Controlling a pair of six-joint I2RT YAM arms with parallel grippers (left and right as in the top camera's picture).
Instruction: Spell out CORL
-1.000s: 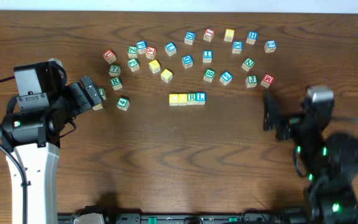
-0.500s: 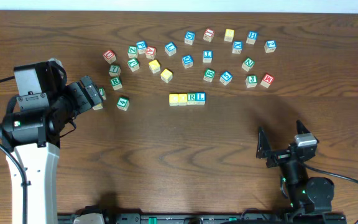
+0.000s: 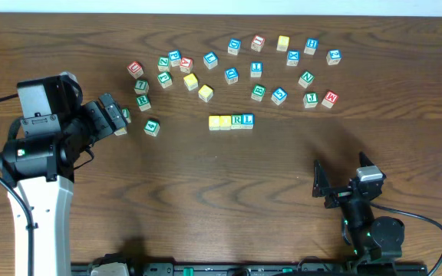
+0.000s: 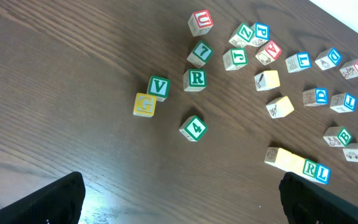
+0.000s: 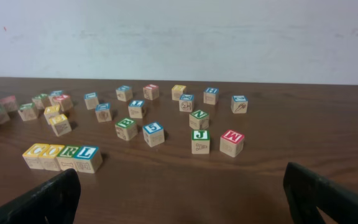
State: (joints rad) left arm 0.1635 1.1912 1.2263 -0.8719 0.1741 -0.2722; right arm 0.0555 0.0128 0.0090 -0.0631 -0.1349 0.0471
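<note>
Wooden letter blocks stand in a touching row (image 3: 231,121) near the middle of the table (image 3: 206,192) — in the right wrist view their tops read C, O, R, L, so the word looks finished, and I judge nothing is left to place. Loose blocks (image 3: 232,74) scatter from its 10 to 2 o'clock. The left gripper (image 3: 118,116) at 9 o'clock and the right gripper (image 5: 180,179) at 5 o'clock — both well apart from the row — hold their fingers spread and empty.

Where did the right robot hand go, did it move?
Yes. The right gripper has pulled back toward the near edge of the table, away from the red M block it was beside, and is about as far from the CORL row as before.
</note>
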